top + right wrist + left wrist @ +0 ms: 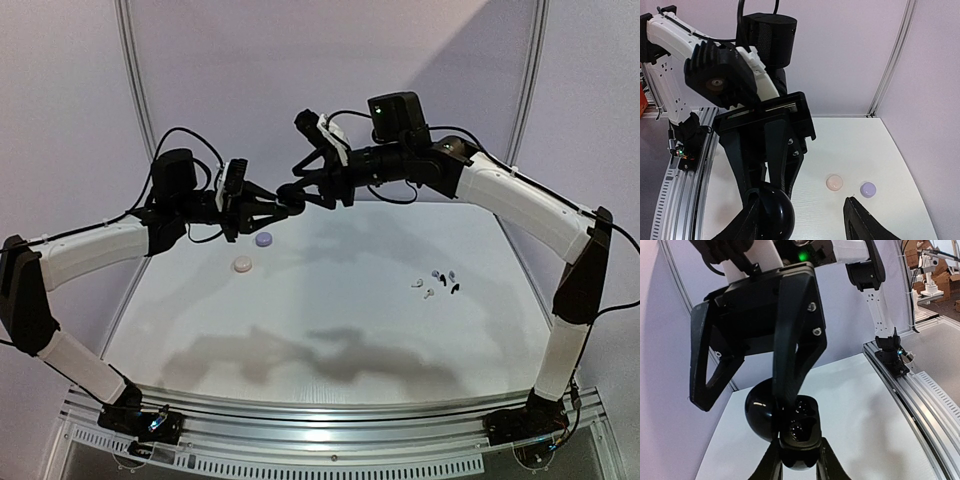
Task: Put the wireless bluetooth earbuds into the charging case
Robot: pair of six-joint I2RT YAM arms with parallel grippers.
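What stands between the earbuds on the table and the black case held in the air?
Nothing visible does. The earbuds lie loose at the right of the table. The black case is open in the air, clamped by the left gripper, with the open jaws of the right gripper beside it.

**White surface enclosed by pale lavender panels**

A white surface (330, 300) is seen, closed in at the back and sides by plain, pale lavender walls (230, 70). The panels are joined by slim metal posts (135, 80), which appear curved in the overhead view. A ribbed aluminium rail (330, 412) is fixed along the near edge of the surface. Soft, blurred shadows (300, 355) are cast across its near half, and a lighter area is laid diagonally over the back wall. Past the enclosure, in the left wrist view, brown cardboard boxes (950, 277) are glimpsed in the room beyond.
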